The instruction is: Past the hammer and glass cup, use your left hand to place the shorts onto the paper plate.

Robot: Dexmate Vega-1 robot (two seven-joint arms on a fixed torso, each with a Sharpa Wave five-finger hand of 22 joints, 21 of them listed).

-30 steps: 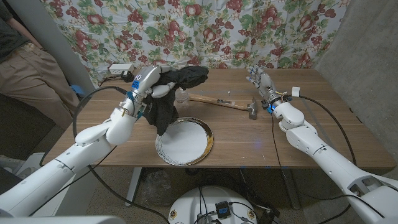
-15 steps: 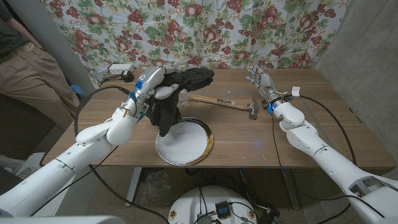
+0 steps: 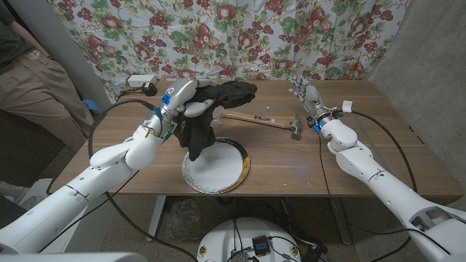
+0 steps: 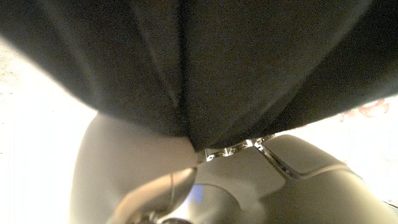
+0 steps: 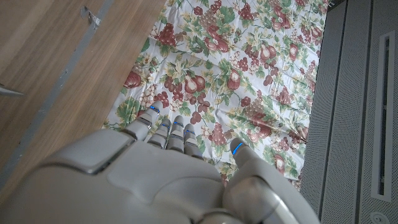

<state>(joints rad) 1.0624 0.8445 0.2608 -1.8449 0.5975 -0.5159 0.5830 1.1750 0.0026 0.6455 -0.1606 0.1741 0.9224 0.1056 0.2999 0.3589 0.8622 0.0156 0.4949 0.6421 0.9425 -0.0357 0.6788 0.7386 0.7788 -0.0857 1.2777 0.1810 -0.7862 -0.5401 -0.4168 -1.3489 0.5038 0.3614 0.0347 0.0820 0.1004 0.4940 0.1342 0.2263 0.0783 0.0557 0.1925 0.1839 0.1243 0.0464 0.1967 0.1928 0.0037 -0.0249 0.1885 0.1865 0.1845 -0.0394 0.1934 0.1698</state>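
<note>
The left hand point(image 3: 183, 97) is up off the tabletop point(image 3: 291, 164) with its fingers wrapped into a bunch of black shorts point(image 3: 211, 109), holding them in the air. One end of the cloth drapes out past the fingers to the right; the other hangs straight down below the hand in a dark fold. From the left wrist camera, the shorts point(image 4: 205, 62) sit pressed right against the hand point(image 4: 205, 186), black fabric crowding over the pale knuckles.

That hanging tail reaches down to the far left rim of the paper plate point(image 3: 216, 167), which lies just below and in front of the hand, white and round, near the front edge of the tabletop. Whether the cloth actually touches the plate I can't tell. The rest of the plate is bare.

Just beyond the shorts, to the hand's right, the hammer point(image 3: 263, 121) lies flat on the wood, wooden handle pointing toward the cloth, metal head at the far end. The glass cup is just behind the bunched fabric; I can partly make it out.

Well off to the right, the right hand point(image 3: 304, 93) is held level by the back edge, fingers straight and apart, holding nothing. Its wrist camera looks along those fingers point(image 5: 163, 127) at the fruit-print curtain point(image 5: 249, 62).
</note>
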